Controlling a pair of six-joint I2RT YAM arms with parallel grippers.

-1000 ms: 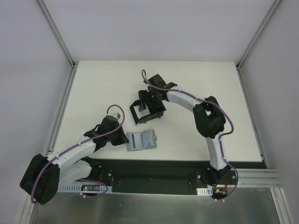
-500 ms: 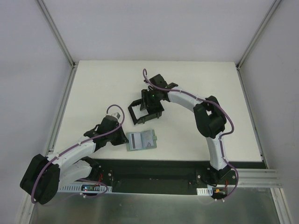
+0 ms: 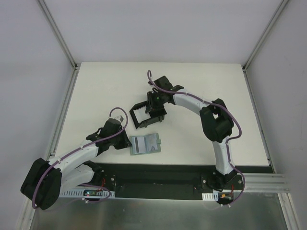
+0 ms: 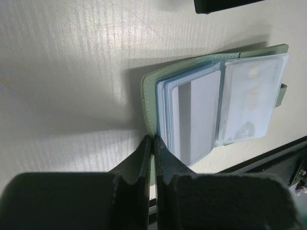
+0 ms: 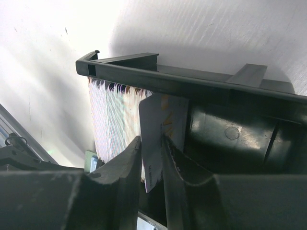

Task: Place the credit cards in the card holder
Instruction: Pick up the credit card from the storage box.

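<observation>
The left fingers [image 4: 153, 146] are seen closed, with the edge of a green case between them. Their tips are placed at the near edge of the case [image 4: 147, 96], which is laid open on the tabletop [image 3: 105, 86]. Inside the case, a grey card [image 4: 199, 120] with a dark stripe and, just beside it, a light blue card [image 4: 252, 103] are held in clear sleeves, apart from both pairs of fingers. Farther back, near the case, the black card holder [image 5: 192, 82] is found on the tabletop. A white card [image 5: 160, 112] is between the closing right fingers [image 5: 150, 143]. Its far end is already inside the holder, beside a pale striped surface [image 5: 112, 120] which cannot be identified.
</observation>
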